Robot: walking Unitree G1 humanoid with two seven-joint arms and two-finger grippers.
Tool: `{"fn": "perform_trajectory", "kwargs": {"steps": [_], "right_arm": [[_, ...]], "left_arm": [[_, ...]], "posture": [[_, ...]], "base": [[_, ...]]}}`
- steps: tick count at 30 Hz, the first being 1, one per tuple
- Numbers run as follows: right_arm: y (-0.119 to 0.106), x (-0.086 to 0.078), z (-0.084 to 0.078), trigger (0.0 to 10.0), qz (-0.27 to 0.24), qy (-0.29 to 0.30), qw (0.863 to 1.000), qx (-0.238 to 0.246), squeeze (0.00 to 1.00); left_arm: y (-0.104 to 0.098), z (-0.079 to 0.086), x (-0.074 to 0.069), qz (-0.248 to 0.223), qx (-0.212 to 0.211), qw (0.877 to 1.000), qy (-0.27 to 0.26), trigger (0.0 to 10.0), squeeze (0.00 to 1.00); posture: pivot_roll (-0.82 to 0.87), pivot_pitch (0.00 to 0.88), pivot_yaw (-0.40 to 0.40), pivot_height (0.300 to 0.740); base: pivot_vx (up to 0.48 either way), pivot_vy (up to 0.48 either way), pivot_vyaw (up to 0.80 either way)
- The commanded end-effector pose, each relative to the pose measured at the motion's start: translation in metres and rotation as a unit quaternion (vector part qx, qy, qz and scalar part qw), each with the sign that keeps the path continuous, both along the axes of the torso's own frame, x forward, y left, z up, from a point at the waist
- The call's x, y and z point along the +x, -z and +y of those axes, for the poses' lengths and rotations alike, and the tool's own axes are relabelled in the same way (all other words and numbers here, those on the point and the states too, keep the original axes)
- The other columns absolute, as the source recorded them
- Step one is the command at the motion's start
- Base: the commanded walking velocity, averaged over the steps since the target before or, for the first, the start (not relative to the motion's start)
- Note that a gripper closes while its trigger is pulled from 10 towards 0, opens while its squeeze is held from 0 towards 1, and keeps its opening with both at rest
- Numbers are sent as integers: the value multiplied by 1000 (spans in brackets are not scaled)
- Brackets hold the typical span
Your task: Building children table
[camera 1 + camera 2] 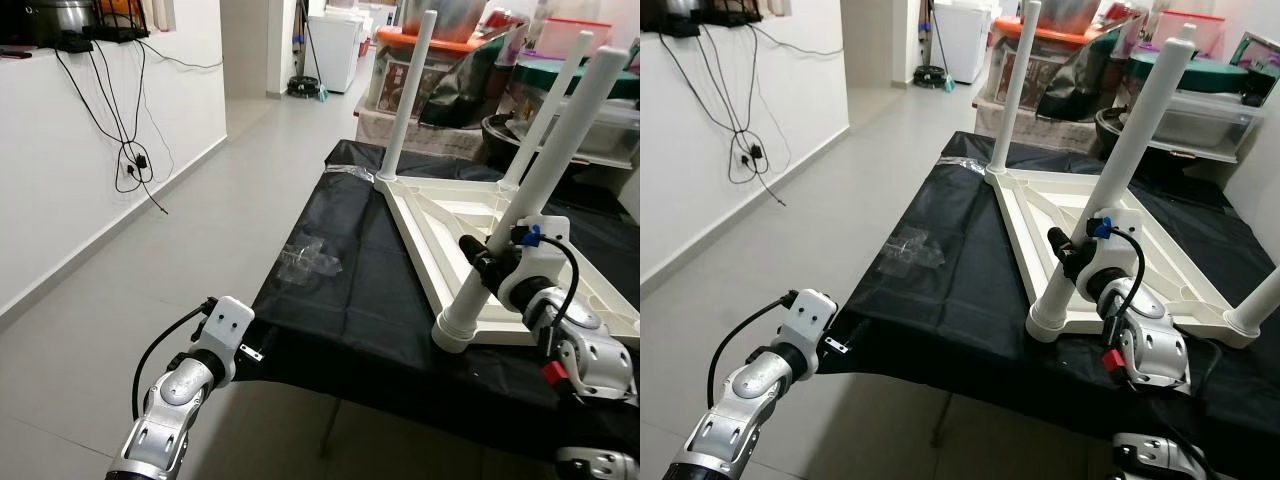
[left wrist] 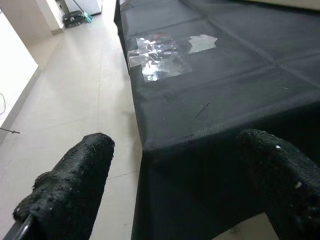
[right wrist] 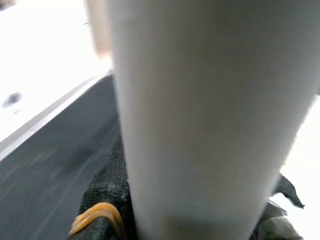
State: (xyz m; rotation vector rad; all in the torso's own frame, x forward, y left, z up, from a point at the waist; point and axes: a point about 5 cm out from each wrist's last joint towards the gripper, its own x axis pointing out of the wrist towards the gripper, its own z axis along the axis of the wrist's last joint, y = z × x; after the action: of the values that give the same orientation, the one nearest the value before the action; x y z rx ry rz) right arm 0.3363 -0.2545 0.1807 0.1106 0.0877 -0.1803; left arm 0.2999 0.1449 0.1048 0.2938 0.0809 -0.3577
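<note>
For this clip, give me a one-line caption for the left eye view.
Right gripper clasps the near leg of an upturned white table on a black cloth; left gripper waits at the cloth's edge.

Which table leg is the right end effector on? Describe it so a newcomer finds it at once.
Find the black-covered work surface with the white upside-down tabletop on it. The leg stands at the tabletop's corner nearest the robot, where the right end effector grips it low down. Unlike the other legs, it has black fingers around it.
</note>
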Motion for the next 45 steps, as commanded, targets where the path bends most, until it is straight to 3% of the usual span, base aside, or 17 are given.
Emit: {"fn": "perform_trajectory", "kwargs": {"steps": [1, 7, 8, 11, 12, 15, 16, 23, 26, 27, 29, 35, 39, 40, 42, 43, 45], "right_arm": [[35, -10, -14, 0, 83, 58, 995, 9, 0], [53, -40, 34, 0, 112, 198, 971, 68, 0], [48, -36, 45, 10000, 111, 156, 980, 61, 0], [44, -33, 48, 10000, 102, 142, 983, 52, 0], [37, -31, 44, 10000, 75, 130, 988, 37, 1000], [22, -18, 22, 10000, 39, 79, 996, 28, 851], [18, -14, 21, 10000, 30, 44, 998, 46, 0], [10, -13, 12, 10000, -5, -130, 991, 22, 0], [8, -16, 0, 5255, 2, -166, 986, -1, 0], [6, -14, -5, 745, 0, -163, 987, -6, 0], [9, -12, -11, 0, 11, -133, 991, -11, 0], [39, -32, -45, 0, 79, 253, 964, 4, 0], [58, -47, 18, 0, 107, 233, 966, 35, 0], [62, -47, 45, 4863, 121, 182, 975, 47, 0], [63, -47, 60, 4863, 130, 149, 979, 54, 0], [60, -46, 71, 10000, 123, 115, 984, 55, 0], [55, -42, 70, 10000, 108, 96, 988, 47, 0]], "left_arm": [[1, 0, -2, 1, -2, 1000, 3, 10000, 0], [-1, -1, -1, 1, -2, 1000, 3, 10000, 0], [-1, -2, 0, 1, 0, 1000, 6, 10000, 0], [0, -2, 0, 2, 1, 1000, 7, 10000, 0], [0, -2, 0, 3, 2, 1000, 7, 10000, 0], [1, -3, 1, 3, 2, 1000, 7, 10000, 0], [1, -3, 1, 3, 2, 1000, 7, 10000, 0], [2, -4, 1, 4, 0, 1000, 9, 10000, 0], [1, -4, 1, 2, -1, 1000, 9, 10000, 0], [1, -3, 0, 2, -1, 1000, 9, 10000, 0], [1, -3, 0, 2, 0, 1000, 8, 10000, 0], [2, -3, -1, 2, 1, 1000, 9, 10000, 0], [1, -4, 0, 2, 2, 1000, 12, 10000, 0], [1, -4, 0, 2, 3, 1000, 14, 10000, 0], [1, -4, 1, 2, 4, 1000, 15, 10000, 0], [0, -4, 1, 2, 4, 1000, 15, 10000, 0], [0, -4, 2, 1, 4, 1000, 16, 10000, 0]], "posture": [[106, 0, -115, 740], [106, 0, -101, 740], [97, 0, -97, 740], [97, 0, -97, 740], [97, 0, -97, 740], [92, 0, -103, 740], [90, 0, -103, 740], [93, 0, -106, 740], [98, 0, -110, 740], [97, 0, -110, 740], [98, 0, -108, 740], [105, 0, -104, 740], [101, 0, -93, 740], [101, 0, -93, 740], [100, 0, -92, 740], [100, 0, -92, 740], [99, 0, -93, 740]], "base": [[0, 0, 0], [0, 0, 0], [0, 0, 0], [0, 0, 0], [0, 0, 0], [0, 0, 0], [0, 0, 0], [0, 0, 0], [0, 0, 0], [0, 0, 0], [0, 0, 0], [0, 0, 0], [0, 0, 0], [0, 0, 0], [0, 0, 0], [0, 0, 0], [0, 0, 0]]}}
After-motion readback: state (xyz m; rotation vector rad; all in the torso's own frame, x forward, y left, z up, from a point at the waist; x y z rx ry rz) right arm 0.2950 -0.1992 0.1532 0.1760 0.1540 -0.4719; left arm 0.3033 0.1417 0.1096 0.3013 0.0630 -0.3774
